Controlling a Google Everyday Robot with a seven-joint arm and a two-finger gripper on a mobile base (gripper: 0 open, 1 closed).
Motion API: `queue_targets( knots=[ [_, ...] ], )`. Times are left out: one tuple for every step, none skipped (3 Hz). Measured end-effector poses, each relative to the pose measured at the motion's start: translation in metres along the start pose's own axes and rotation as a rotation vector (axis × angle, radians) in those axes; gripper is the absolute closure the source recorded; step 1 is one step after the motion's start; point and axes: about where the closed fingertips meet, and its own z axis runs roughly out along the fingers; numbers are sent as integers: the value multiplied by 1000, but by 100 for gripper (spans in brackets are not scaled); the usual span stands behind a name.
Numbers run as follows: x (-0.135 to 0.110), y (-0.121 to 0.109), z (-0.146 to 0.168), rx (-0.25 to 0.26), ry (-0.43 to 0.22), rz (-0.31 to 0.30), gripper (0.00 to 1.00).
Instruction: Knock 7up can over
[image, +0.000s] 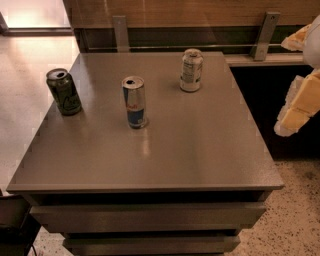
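- The 7up can (191, 70) stood upright toward the far side of the grey tabletop (200, 150), right of centre, with its pale label and fine print facing the camera.
- Nothing touched the can, so the task looked not yet done; the whole knock-over remained.
- The gripper (296, 111) hung beyond the table's right edge, well apart from the can and nearer the camera than it. It was wide open.
- To finish, the arm would likely have had to reach left across the table and push the can's side until it tipped.
- A tall slim blue-and-silver can (134, 102) stood upright left of centre, nearer the camera than the 7up can.
- A dark green can (64, 92) stood upright near the left edge. Both were apart from the task's can.
- The tabletop was smooth with a soft sheen, set above two drawer fronts (150, 215).
- Behind it ran a wood-panelled wall (200, 12) and a rail held by two metal brackets (120, 31).
- Speckled flooring (295, 220) lay to the right, and a bright pale floor (22, 75) to the left.
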Motion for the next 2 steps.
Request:
queue_targets(
  knots=[
    [11, -26, 13, 31, -98, 54, 0],
    [18, -52, 35, 81, -250, 109, 0]
  ],
)
